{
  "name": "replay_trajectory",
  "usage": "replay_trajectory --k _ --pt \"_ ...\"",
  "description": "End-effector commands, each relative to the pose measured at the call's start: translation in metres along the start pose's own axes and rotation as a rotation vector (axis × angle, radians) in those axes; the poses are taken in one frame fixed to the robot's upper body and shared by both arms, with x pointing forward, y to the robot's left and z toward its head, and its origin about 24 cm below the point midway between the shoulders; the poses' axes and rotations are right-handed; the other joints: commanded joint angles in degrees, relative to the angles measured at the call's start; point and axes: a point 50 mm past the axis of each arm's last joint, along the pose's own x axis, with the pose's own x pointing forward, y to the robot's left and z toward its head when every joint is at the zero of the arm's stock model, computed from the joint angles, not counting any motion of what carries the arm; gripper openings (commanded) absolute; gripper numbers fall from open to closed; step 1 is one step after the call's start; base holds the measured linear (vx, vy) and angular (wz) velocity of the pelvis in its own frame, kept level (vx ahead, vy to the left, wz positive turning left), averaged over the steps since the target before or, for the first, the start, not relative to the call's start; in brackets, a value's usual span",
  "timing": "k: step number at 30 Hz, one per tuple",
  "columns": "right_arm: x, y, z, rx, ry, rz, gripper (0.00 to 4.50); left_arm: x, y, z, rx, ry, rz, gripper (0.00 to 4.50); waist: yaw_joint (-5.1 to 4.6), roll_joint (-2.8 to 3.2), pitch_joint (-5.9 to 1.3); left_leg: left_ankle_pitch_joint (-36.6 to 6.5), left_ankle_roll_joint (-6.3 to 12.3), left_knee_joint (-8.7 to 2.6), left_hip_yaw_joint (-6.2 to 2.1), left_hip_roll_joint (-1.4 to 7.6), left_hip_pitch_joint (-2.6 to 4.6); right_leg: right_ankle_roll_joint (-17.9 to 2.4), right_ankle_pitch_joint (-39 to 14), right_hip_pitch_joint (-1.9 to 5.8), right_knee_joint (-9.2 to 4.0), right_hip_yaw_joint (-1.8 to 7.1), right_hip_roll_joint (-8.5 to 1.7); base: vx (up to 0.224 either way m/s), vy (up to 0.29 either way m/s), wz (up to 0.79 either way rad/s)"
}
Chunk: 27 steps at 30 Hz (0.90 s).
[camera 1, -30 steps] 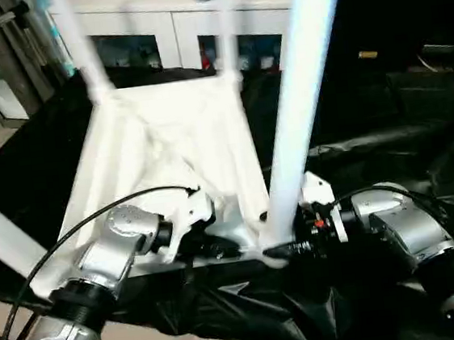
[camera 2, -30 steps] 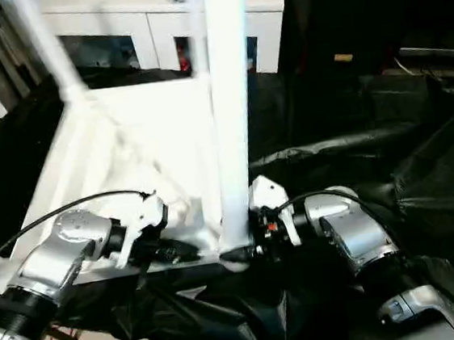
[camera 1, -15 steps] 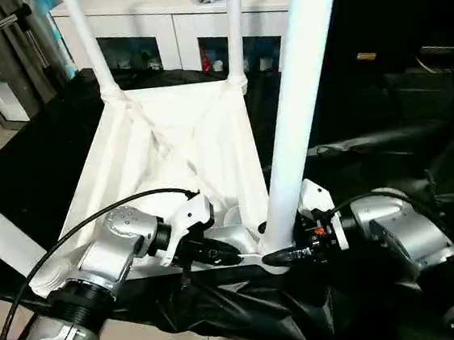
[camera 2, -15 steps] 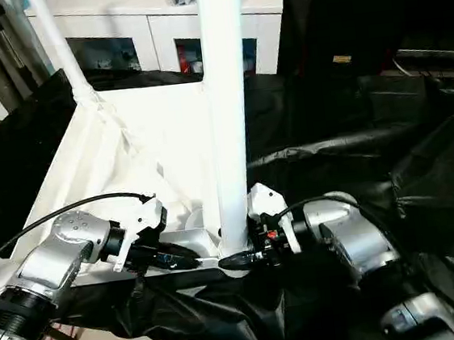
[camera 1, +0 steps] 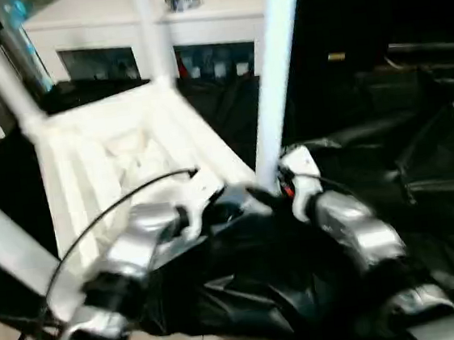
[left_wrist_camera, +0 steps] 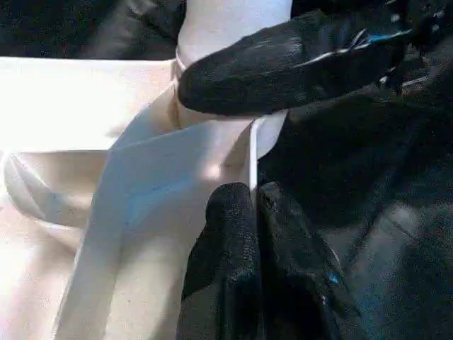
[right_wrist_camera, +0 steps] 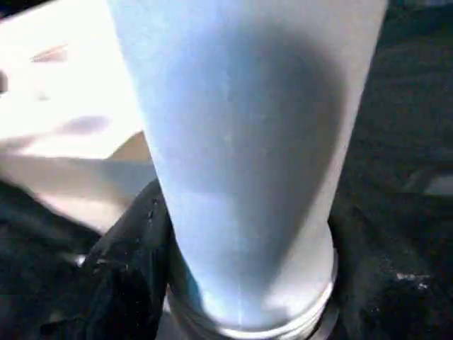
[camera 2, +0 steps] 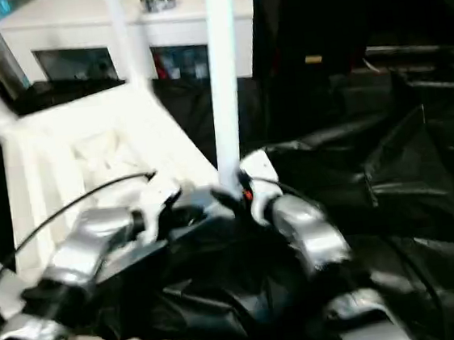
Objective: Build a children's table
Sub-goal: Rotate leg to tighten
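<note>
While the upturned tabletop [camera 1: 119, 149] lies left of centre on black sheeting [camera 1: 421, 166], my left gripper [left_wrist_camera: 248, 234] pinches its thin near-right rim. Just right, my right gripper [right_wrist_camera: 241, 283] is clamped around the upright leg [camera 1: 271, 84] above its corner socket.

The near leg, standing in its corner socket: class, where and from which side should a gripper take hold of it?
Grip the near leg low, just above its socket, fingers closing across the round tube from the robot's right, the open side away from the tabletop.
</note>
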Motion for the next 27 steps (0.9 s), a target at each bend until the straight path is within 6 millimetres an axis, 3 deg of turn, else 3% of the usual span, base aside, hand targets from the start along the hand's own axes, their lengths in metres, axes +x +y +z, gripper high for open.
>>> replay_trajectory --k 1,2,3,4,6,9,10,12,13,15,18,19,20,21,24,26,27 --pt "0.014 0.028 -0.013 -0.039 0.055 0.085 2.66 0.021 -0.019 0.021 0.035 -0.096 -0.082 0.0 0.29 -0.25 -3.1 -20.66 -0.61 -4.33 0.1 0.17 0.51 -9.37 -22.78 1.81 -5.22 0.97 -1.74 0.0 0.0 0.0" --pt "0.014 0.028 -0.013 -0.039 0.055 0.085 2.66 0.021 -0.019 0.021 0.035 -0.096 -0.082 0.0 0.33 -0.29 -3.13 -20.61 -0.51 -4.31 0.13 0.15 0.52 -9.36 -22.37 1.85 -5.22 0.98 -1.67 0.0 0.0 0.0" --pt "0.015 0.028 -0.011 -0.044 0.039 0.094 3.21 0.021 -0.021 0.021 0.041 -0.099 -0.093 0.0 0.32 -0.33 -3.12 -20.55 -0.32 -4.31 0.17 0.14 0.52 -9.42 -21.95 1.84 -5.19 1.01 -1.62 0.0 0.0 0.0" --pt "0.012 0.023 -0.006 -0.033 0.014 0.121 3.35 0.017 -0.024 0.02 0.061 -0.112 -0.154 0.0 0.37 -0.19 -3.17 -20.22 0.09 -4.38 0.1 0.19 0.38 -9.76 -20.71 2.03 -5.04 1.0 -1.63 0.0 0.0 0.0" --pt "0.009 0.02 -0.004 -0.038 0.012 0.142 3.35 0.014 -0.025 0.019 0.073 -0.114 -0.176 0.0 0.44 -0.12 -3.31 -19.62 0.37 -4.35 0.12 0.28 0.39 -10.32 -18.86 2.08 -4.89 1.04 -1.61 0.0 0.0 0.0" --pt "0.007 0.018 -0.001 -0.055 0.009 0.163 3.7 0.011 -0.026 0.018 0.086 -0.113 -0.199 0.0 0.56 -0.05 -3.44 -17.44 1.09 -4.17 0.32 0.33 0.29 -12.09 -13.56 2.32 -4.35 1.07 -1.48 0.0 0.0 0.0" --pt "-0.007 0.01 0.006 -0.123 0.005 0.283 3.7 0.0 -0.025 0.011 0.11 -0.09 -0.261 0.0 0.7 0.5 -3.51 -17.15 1.16 -4.2 0.2 0.31 0.28 -12.28 -12.77 2.51 -4.21 1.0 -1.51 0.0 0.0 0.0" --pt "-0.013 0.007 0.009 -0.148 0.006 0.335 3.7 -0.005 -0.024 0.009 0.113 -0.083 -0.283 0.0 0.84 0.47 -3.78 -15.6 2.18 -3.95 0.29 0.47 0.31 -13.15 -8.22 2.8 -3.87 0.95 -1.34 0.0 0.0 0.0" --pt "-0.023 0.004 0.011 -0.174 0.017 0.423 3.7 -0.01 -0.023 0.008 0.116 -0.081 -0.316 0.0 0.99 0.62 -3.88 -13.92 2.87 -3.7 0.43 0.52 0.38 -14.53 -4.56 2.83 -3.55 0.88 -1.2 0.0 0.0 0.0" --pt "-0.027 0.003 0.011 -0.185 0.025 0.459 3.7 -0.012 -0.023 0.008 0.117 -0.077 -0.329 0.0 1.73 0.72 -4.0 -10.84 4.3 -3.34 0.61 0.6 0.27 -16.12 -0.28 2.79 -2.97 0.8 -1.26 0.0 0.0 0.0" --pt "-0.044 0.0 0.008 -0.224 0.083 0.599 3.7 -0.02 -0.021 0.005 0.126 -0.048 -0.384 0.0 2.47 0.55 -3.87 -11.74 4.82 -3.3 0.68 0.79 0.44 -16.35 -1.87 2.82 -2.99 0.73 -1.3 0.0 0.0 0.0" --pt "-0.051 -0.002 0.007 -0.233 0.113 0.653 3.7 -0.024 -0.021 0.003 0.132 -0.031 -0.41 0.0 2.57 0.14 -3.8 -11.87 5.0 -3.35 0.73 0.79 0.37 -16.22 -2.5 2.86 -3.07 0.74 -1.24 0.0 0.0 0.0" --pt "-0.054 -0.002 0.006 -0.235 0.124 0.673 3.7 -0.025 -0.02 0.002 0.134 -0.024 -0.421 0.0 3.04 0.44 -3.74 -12.46 4.81 -3.39 0.73 0.92 0.49 -16.08 -4.02 2.69 -3.07 0.81 -1.38 0.0 0.0 0.0" --pt "-0.057 -0.003 0.006 -0.233 0.135 0.696 3.7 -0.028 -0.02 0.001 0.138 -0.014 -0.442 0.0 3.13 0.08 -3.65 -12.89 4.81 -3.4 0.81 0.86 0.48 -15.86 -4.88 2.63 -3.21 0.86 -1.35 0.0 0.0 0.0" --pt "-0.059 -0.003 0.007 -0.228 0.143 0.718 3.7 -0.031 -0.02 0.0 0.139 -0.004 -0.464 0.0 3.24 0.16 -3.35 -15.6 3.19 -3.77 0.73 0.95 0.5 -14.98 -10.09 2.39 -3.6 1.01 -1.65 0.0 0.0 0.0" --pt "-0.061 0.0 0.009 -0.225 0.158 0.761 3.44 -0.037 -0.02 -0.002 0.13 0.015 -0.507 0.0 3.15 -0.3 -3.32 -16.22 2.33 -3.94 0.64 0.92 0.47 -14.05 -12.31 2.43 -3.73 1.08 -1.68 0.0 0.0 0.0" --pt "-0.06 0.001 0.009 -0.228 0.163 0.773 3.35 -0.039 -0.02 -0.002 0.128 0.021 -0.516 0.0 3.14 -0.17 -3.33 -15.9 2.25 -3.99 0.58 0.93 0.43 -13.68 -12.73 2.44 -3.68 1.09 -1.7 0.0 0.0 0.0"
